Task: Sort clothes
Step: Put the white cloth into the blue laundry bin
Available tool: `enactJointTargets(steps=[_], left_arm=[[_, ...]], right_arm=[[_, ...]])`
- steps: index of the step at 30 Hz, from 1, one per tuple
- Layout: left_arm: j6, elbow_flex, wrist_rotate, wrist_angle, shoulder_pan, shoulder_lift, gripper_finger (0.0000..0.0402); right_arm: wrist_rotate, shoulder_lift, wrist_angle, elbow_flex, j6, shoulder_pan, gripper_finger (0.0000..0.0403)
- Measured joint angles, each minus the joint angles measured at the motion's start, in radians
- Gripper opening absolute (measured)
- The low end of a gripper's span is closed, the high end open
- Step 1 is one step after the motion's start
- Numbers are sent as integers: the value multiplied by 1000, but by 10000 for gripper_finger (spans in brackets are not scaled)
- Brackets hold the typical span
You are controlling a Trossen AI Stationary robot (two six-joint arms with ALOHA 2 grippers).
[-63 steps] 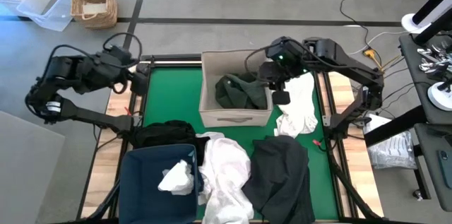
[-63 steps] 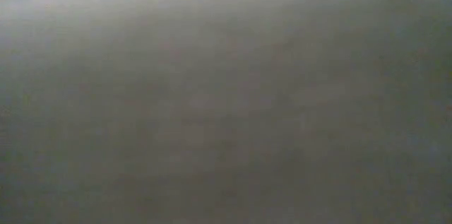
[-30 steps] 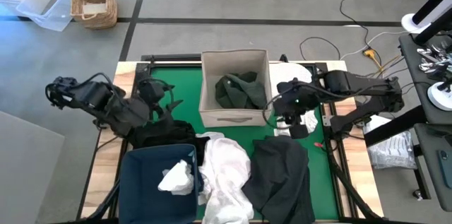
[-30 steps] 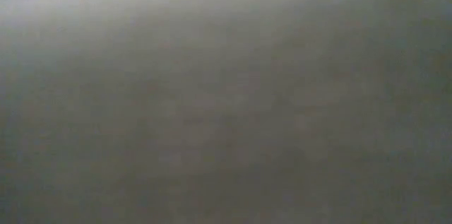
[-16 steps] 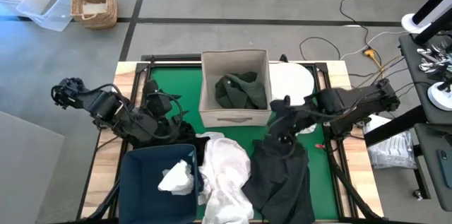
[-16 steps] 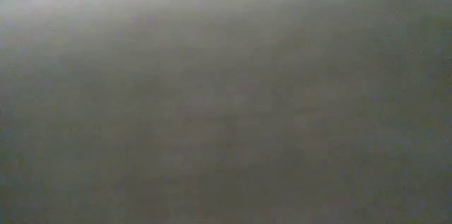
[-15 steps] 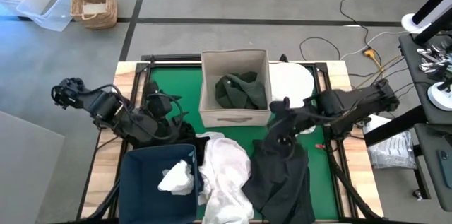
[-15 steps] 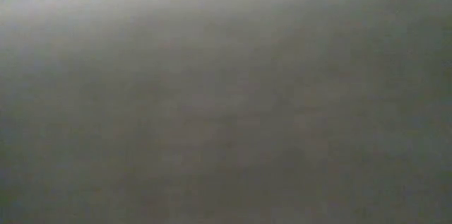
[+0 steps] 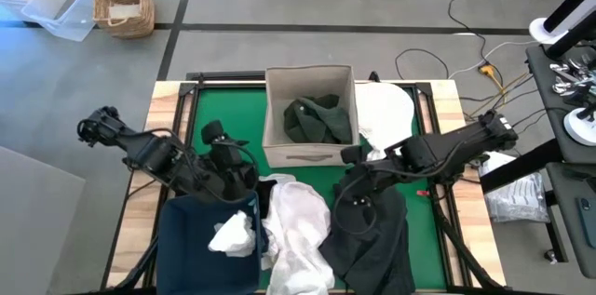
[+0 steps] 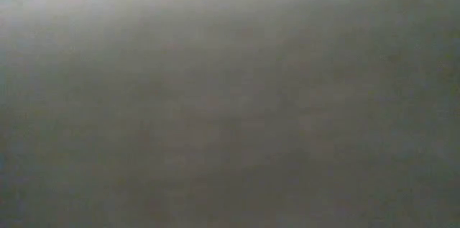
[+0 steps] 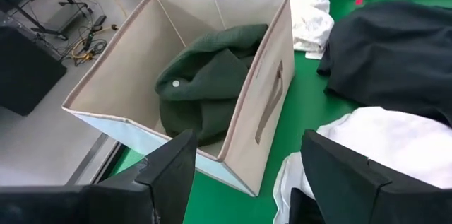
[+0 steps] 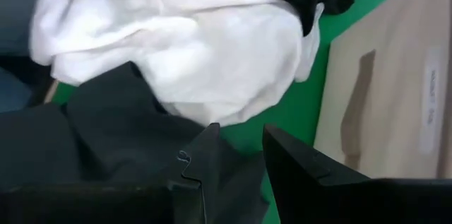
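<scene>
In the high view, the beige box [image 9: 310, 113] holds a dark green garment [image 9: 317, 120]. A white garment [image 9: 298, 225] lies at the table's near middle, and the charcoal garment [image 9: 377, 234] lies to its right. Another white garment [image 9: 386, 109] rests at the far right. A black garment [image 9: 197, 181] is mostly hidden under my left arm. My left gripper [image 9: 237, 172] is open above it, and in the left wrist view it [image 11: 247, 181] faces the box [image 11: 212, 90]. My right gripper [image 12: 240, 160] is open, high over the charcoal garment's [image 12: 92, 118] far edge.
The navy bin [image 9: 209, 244] at the near left corner holds a crumpled white piece [image 9: 233, 234]. The green mat [image 9: 223, 113] shows bare left of the box. The low view is a flat grey blur that shows nothing. A wicker basket [image 9: 124, 2] stands on the floor beyond the table.
My right gripper has moved from beside the box's right near corner toward the near edge and down, over the charcoal garment. My left gripper has moved toward the near edge and the right, over the black garment beside the bin. The garments have stayed put.
</scene>
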Motion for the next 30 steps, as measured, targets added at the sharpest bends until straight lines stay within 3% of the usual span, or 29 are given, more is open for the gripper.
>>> enactJointTargets(steps=[6, 11, 23, 30], left_arm=[[-2, 0, 0, -3, -4, 20, 233], [-3, 0, 1, -4, -12, 36, 233], [-26, 0, 0, -8, -45, 47, 233], [-104, -1, -58, -35, -115, 45, 233]], right_arm=[[78, 32, 64, 0, -40, 0, 96], [83, 85, 106, 0, -43, 0, 102], [83, 239, 207, 0, -100, 18, 182], [131, 314, 210, 0, -21, 33, 207]])
